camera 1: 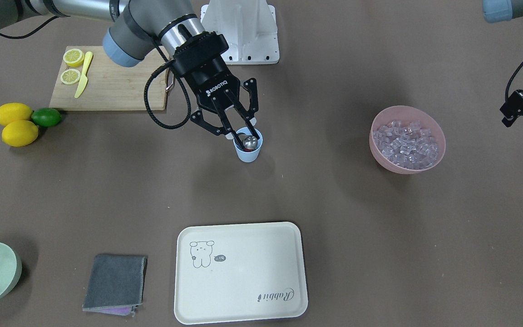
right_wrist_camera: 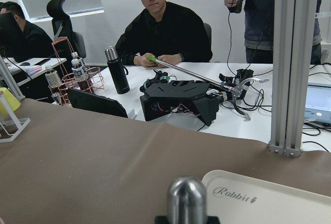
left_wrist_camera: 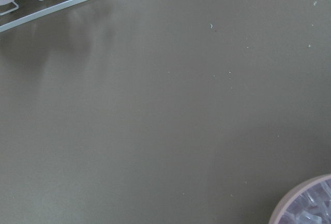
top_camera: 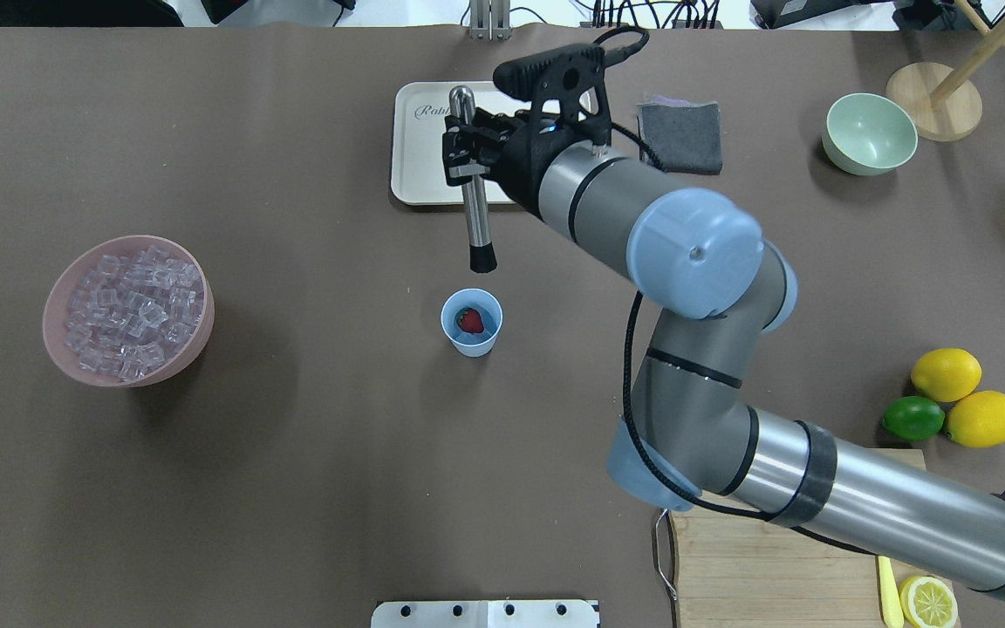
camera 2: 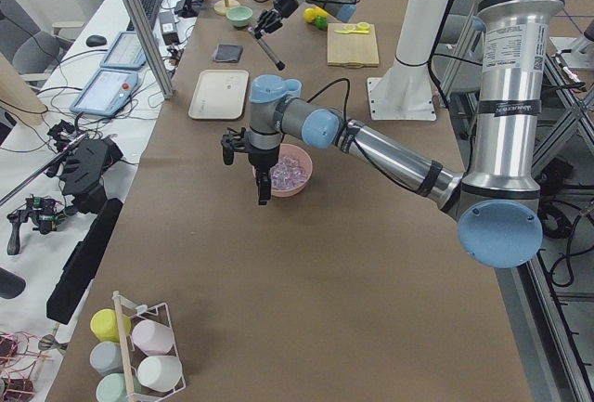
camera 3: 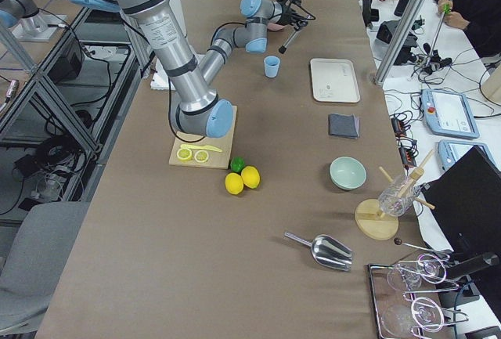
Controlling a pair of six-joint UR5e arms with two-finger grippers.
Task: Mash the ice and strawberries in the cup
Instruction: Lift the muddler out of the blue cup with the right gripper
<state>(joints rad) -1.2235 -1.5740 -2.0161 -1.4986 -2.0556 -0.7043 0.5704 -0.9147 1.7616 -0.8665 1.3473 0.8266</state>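
The cup point(top_camera: 471, 324), below the right end effector point(top_camera: 466, 150) clamped on a muddler point(top_camera: 476, 218), is seen holding 1 strawberry point(top_camera: 469, 320); ice point(top_camera: 127, 310) is seen only in a distant bowl point(top_camera: 195, 342), mashing judged unstarted.

We record the light blue cup point(top_camera: 473, 347) upright on the worktop point(top_camera: 311, 453), below the right claw point(top_camera: 465, 150), one red strawberry point(top_camera: 469, 321) inside. Clear ice point(top_camera: 132, 314) fills a pink bowl point(top_camera: 197, 338), well apart from that claw.

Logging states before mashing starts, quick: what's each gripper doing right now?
Left gripper: open and empty.
Right gripper: closed on the muddler.
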